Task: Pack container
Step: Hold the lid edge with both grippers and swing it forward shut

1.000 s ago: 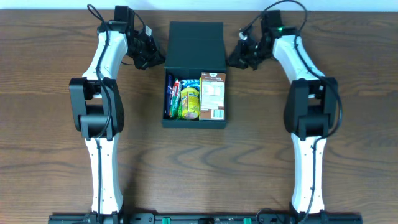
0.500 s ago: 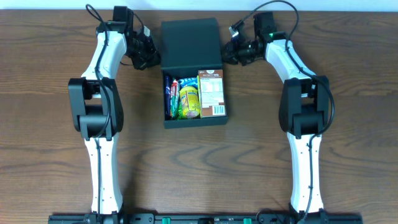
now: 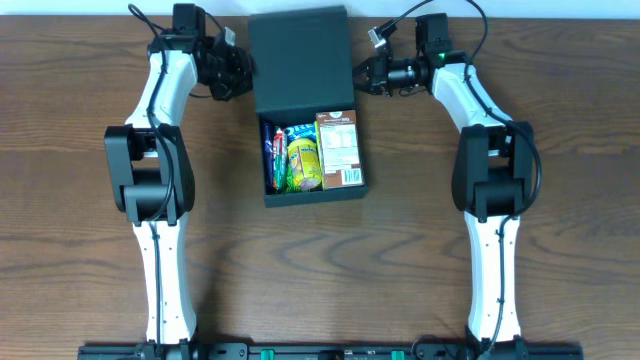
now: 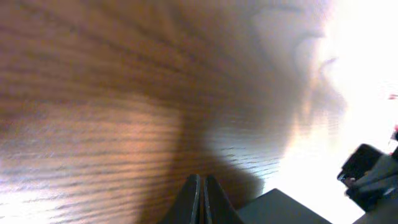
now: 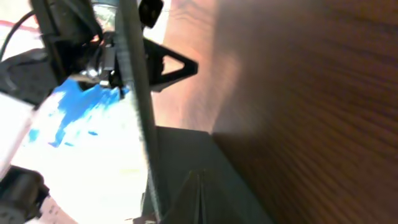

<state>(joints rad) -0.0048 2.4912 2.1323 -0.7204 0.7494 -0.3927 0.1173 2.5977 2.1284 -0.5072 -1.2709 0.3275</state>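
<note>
Container (image 3: 312,195) sits centre of table (image 3: 80,200) toward 12 o'clock, snack packets (image 3: 305,160) packed inside, flap lid (image 3: 300,60) thrown open toward 12. Left gripper (image 3: 238,75) is clenched on nothing at the lid's 9 o'clock edge and right gripper (image 3: 362,76) is clenched empty at its 3 o'clock edge; can't tell if either touches. Likely light stiff card, matte so not slippery, with a weak hinge crease, so push the lid's side edges with closed tips rather than squeezing.
</note>
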